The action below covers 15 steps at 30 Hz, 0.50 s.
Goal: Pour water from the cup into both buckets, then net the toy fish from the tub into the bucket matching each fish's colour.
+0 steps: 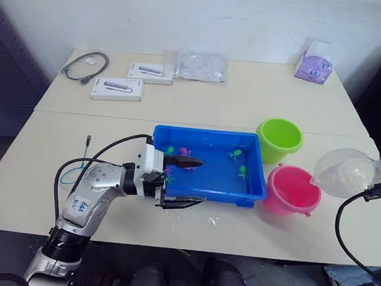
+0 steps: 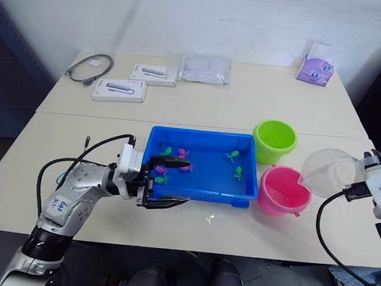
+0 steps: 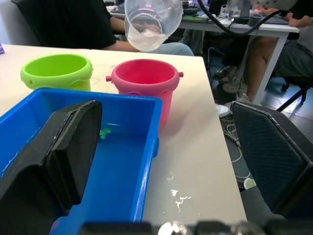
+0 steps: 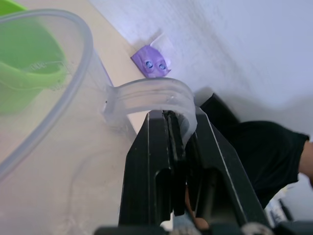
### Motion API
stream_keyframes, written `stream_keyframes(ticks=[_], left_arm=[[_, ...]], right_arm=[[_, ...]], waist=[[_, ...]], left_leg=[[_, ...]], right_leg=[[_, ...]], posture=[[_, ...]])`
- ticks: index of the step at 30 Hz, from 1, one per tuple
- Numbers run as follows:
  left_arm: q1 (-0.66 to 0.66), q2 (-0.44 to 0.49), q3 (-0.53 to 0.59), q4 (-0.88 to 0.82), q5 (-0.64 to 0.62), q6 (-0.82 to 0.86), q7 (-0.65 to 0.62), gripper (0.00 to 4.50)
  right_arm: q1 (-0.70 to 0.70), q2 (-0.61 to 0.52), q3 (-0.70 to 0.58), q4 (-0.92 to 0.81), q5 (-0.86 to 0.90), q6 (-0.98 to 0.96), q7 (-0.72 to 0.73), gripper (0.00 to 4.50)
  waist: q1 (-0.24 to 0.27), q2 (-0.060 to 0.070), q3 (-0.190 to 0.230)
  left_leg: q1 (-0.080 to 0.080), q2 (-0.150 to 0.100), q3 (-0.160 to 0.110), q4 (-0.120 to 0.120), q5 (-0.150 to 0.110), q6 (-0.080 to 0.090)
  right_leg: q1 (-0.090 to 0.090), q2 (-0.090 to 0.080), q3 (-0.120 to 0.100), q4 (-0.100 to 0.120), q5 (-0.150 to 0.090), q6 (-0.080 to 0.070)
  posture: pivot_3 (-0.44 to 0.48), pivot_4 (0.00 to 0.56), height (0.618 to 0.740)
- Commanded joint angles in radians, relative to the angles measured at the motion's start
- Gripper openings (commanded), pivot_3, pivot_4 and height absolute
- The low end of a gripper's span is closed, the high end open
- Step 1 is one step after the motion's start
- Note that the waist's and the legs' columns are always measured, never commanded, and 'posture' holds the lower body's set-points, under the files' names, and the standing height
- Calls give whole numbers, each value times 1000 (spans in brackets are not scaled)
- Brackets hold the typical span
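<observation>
right pincer (image 4: 178,142) clamped on the handle of the tilted cup (image 1: 344,171) beside the pink bucket (image 1: 292,189); left pincer (image 1: 186,182) apart, straddling the tub (image 1: 207,191) rim.

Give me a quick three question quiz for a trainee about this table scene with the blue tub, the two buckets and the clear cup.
1. True or false: the cup is held tilted beside the pink bucket.
2. Which gripper straddles the near wall of the tub? A) the left gripper B) the right gripper C) neither
3. Fill in: the right gripper grips the cup by its ____.

Key
1. True. The cup leans toward the pink bucket, with the green bucket behind it.
2. A. The left gripper is open, one finger over the tub among the toy fish, one outside it.
3. Handle.
</observation>
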Motion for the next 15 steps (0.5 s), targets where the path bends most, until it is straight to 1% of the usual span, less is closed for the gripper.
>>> stream_keyframes(ticks=[1,6,15], left_arm=[[-13,-8,4,-10,10,-29,-4,4500],[-15,-10,-7,-5,34,-51,-6,4500],[-14,-23,-3,-3,43,-60,0,4500]], right_arm=[[-14,-15,-13,7,-102,-73,-43,95],[-30,-25,-3,43,-215,-144,-72,95],[-45,-20,-6,89,-269,-225,-74,95]], waist=[[0,0,0],[-1,0,0],[-1,0,0]], left_leg=[[0,0,0,0,0,0],[0,0,0,0,0,0],[1,0,0,0,0,0]], right_leg=[[0,0,0,0,0,0],[0,0,0,0,0,0],[1,0,0,0,0,0]], posture=[[0,150,740],[0,150,740],[0,150,740]])
